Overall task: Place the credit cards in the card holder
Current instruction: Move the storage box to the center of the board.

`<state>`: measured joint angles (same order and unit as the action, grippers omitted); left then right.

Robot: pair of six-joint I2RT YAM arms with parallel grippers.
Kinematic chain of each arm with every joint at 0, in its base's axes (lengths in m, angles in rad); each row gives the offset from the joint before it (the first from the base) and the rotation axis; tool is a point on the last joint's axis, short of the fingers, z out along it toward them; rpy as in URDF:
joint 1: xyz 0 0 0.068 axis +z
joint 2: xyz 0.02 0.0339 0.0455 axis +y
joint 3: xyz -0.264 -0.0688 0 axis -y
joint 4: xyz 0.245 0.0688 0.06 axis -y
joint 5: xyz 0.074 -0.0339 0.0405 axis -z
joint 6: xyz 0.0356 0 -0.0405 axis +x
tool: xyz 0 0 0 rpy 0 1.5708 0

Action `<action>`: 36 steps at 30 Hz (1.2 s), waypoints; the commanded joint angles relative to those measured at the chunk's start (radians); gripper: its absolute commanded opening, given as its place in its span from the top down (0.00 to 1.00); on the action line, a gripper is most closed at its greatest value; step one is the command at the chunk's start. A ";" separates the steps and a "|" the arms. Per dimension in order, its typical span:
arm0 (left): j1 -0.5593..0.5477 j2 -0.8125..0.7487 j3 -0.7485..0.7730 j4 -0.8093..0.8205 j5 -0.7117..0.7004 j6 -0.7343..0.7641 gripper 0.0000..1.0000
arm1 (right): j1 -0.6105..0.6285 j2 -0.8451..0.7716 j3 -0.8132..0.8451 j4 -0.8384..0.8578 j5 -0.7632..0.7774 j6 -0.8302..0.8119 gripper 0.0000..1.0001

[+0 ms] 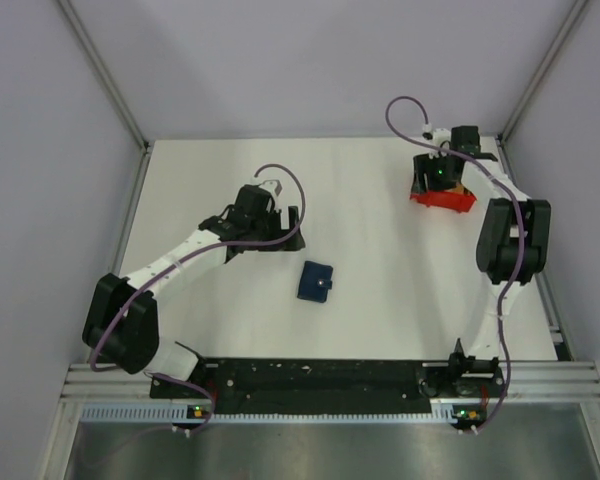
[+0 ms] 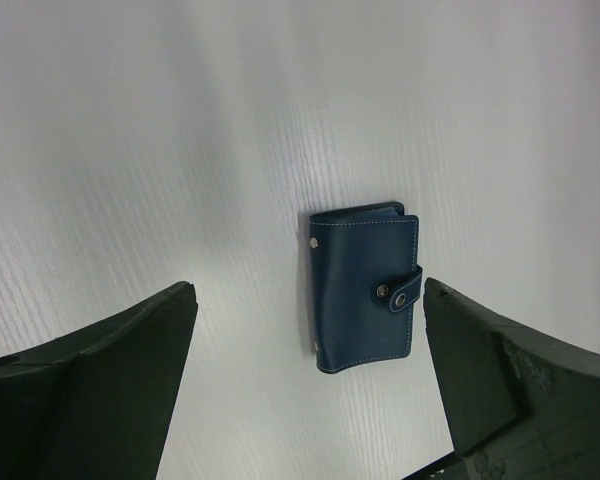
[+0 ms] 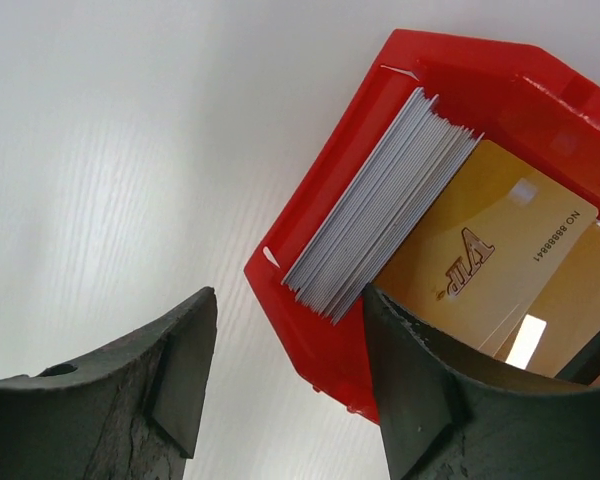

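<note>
mid-table, the card holder (image 1: pixel 316 281) lies long axis near-to-far; left pincer (image 2: pixel 308 292) gapes, right pincer (image 3: pixel 288 295) is half open.

card holder (image 1: pixel 316 281) on table (image 1: pixel 380 260) centre | bin (image 1: pixel 442 198) far right | credit cards (image 3: pixel 385 225) in bin

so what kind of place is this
Probably a robot lab test cell: a white table boxed in by plain panels on metal framing, two arms bolted to its near edge, and staged props, a red bin and card holder.

left arm (image 1: pixel 185 258): white links, black joints | right arm (image 1: pixel 510 242): same | cables (image 1: pixel 276 167): purple
</note>
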<state>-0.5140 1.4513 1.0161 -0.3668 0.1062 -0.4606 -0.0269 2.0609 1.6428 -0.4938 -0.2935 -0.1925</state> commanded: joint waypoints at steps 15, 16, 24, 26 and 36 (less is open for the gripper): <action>0.005 -0.025 -0.027 0.055 0.078 0.010 0.02 | 0.004 -0.425 -0.459 -0.112 -0.331 -0.085 0.42; 0.005 -0.026 -0.028 0.054 0.081 0.010 0.02 | 0.002 -0.447 -0.466 -0.118 -0.331 -0.085 0.42; 0.003 -0.034 -0.034 0.077 0.086 0.002 0.02 | 0.021 -0.476 -0.451 -0.040 -0.181 0.120 0.41; 0.003 -0.031 -0.034 0.089 0.092 -0.001 0.02 | 0.048 -0.440 -0.448 -0.022 -0.136 0.154 0.41; 0.005 0.000 0.010 0.080 0.079 0.000 0.02 | 0.070 -0.360 -0.469 0.078 -0.136 0.235 0.40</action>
<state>-0.5129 1.4506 0.9874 -0.3256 0.1860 -0.4618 0.0238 1.6787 1.1645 -0.4839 -0.4511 0.0105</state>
